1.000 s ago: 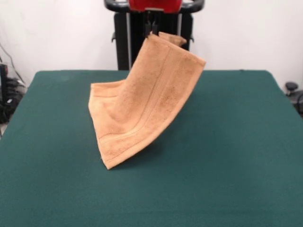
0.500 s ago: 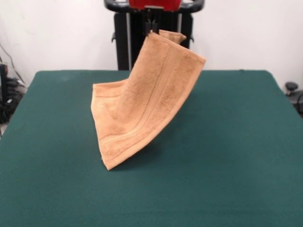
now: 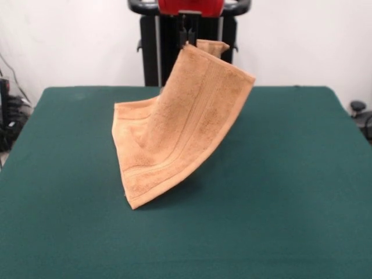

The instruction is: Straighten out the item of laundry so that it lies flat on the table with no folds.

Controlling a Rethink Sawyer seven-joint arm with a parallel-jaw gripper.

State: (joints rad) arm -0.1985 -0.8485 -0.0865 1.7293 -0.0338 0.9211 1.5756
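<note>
Green table bears orange-tan towel, claw pinching its raised edge.

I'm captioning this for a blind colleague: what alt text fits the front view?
An orange-tan towel hangs from the gripper by its top edge, lifted and folded, its lower corner resting on the dark green table. The robot's black pedestal stands behind.

orange-tan terry hand towel with woven border bands running in parallel lines near its hem, over a dark green felt-topped table; red and black arm housing above.
</note>
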